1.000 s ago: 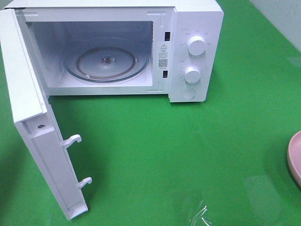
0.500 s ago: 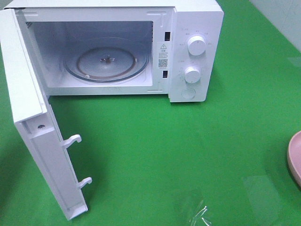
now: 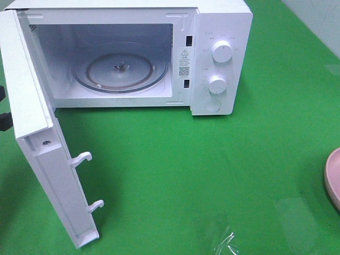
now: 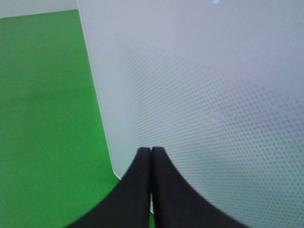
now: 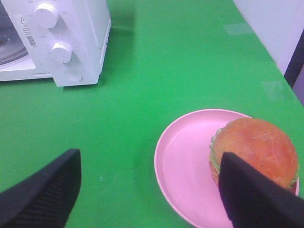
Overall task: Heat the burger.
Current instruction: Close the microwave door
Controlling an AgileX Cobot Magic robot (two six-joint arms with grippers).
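The burger [image 5: 254, 145], with its golden-brown bun and green lettuce frill, sits on the right side of a pink plate [image 5: 185, 166]. In the right wrist view my right gripper [image 5: 149, 160] hangs open above the plate's near edge, one finger [image 5: 251, 197] covering part of the burger and nothing held. The white microwave [image 3: 220, 58] stands with its door [image 3: 37, 143] swung wide to the left and its glass turntable [image 3: 119, 69] bare. My left gripper [image 4: 151, 150] is shut, its tips right at the door's outer face; whether they touch it I cannot tell. The high view does not show the burger.
The table has a smooth green surface. Only the plate's rim [image 3: 333, 180] shows at the right edge of the high view. A piece of clear film [image 3: 226, 241] lies near the front edge. Dark parts of the left arm [image 3: 4, 121] show behind the door.
Dark parts of the left arm have come into view at the left edge of the high view, behind the door. Nothing else has moved.
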